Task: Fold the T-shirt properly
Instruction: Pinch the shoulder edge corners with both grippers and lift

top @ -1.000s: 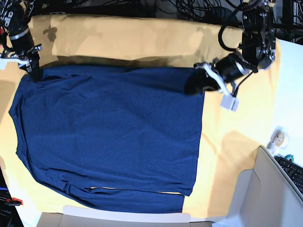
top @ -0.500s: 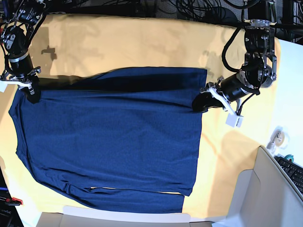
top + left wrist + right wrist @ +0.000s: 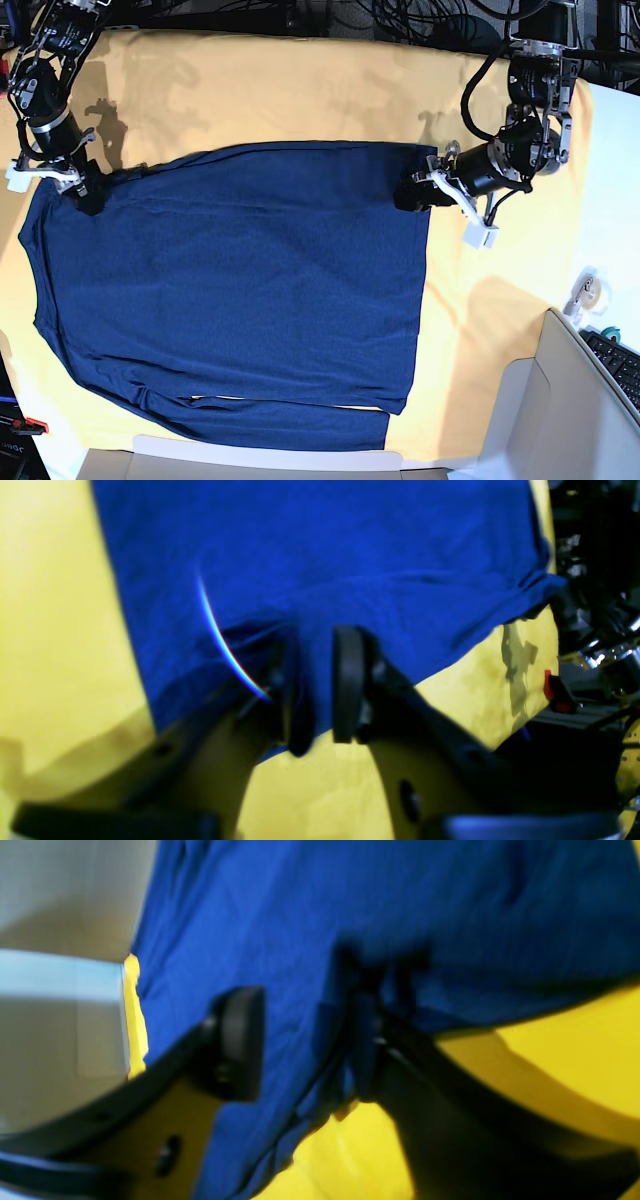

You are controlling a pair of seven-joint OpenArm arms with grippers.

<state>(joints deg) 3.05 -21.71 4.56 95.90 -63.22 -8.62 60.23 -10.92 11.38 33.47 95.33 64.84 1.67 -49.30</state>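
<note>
T-shirt (image 3: 230, 290) lies spread flat on the yellow cloth (image 3: 300, 90), filling the centre and left of the base view, its far edge near the upper middle.

Left gripper (image 3: 320, 690): narrow gap between the jaws, shirt edge between them; held or just let go, cannot tell.

Right gripper (image 3: 305, 1040): jaws wide, fabric draped across one finger, nothing pinched. In the base view it sits at the shirt's upper left corner (image 3: 85, 185).

Step judged: releasing the far edge after pulling it straight. To do it well, both grippers should open fully, lift straight clear and avoid dragging the thin knit, keeping the edge straight.

Containers: grey box (image 3: 570, 410) at lower right; contents not visible.
</note>
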